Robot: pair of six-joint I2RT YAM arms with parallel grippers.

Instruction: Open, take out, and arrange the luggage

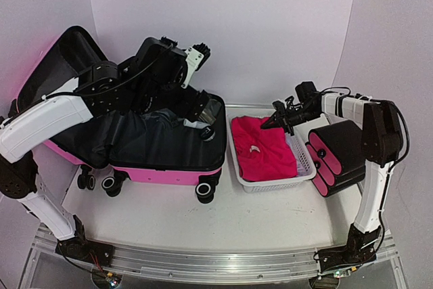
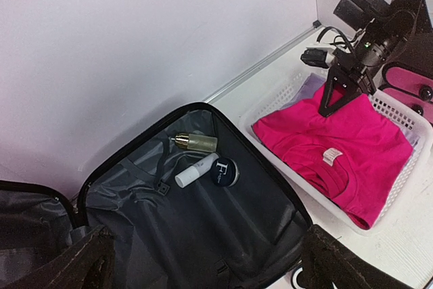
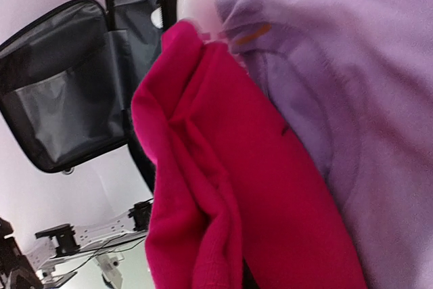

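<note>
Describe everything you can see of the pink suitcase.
The suitcase lies open on the table, a bright-pink hard shell with black zip trim and black wheels at its near edge. Its lid stands raised at the back left; both halves show dark fabric lining. In the far right corner of the lower half lie a gold-capped bottle, a white tube and a dark round compact. A white basket sits close by its right side.
</note>
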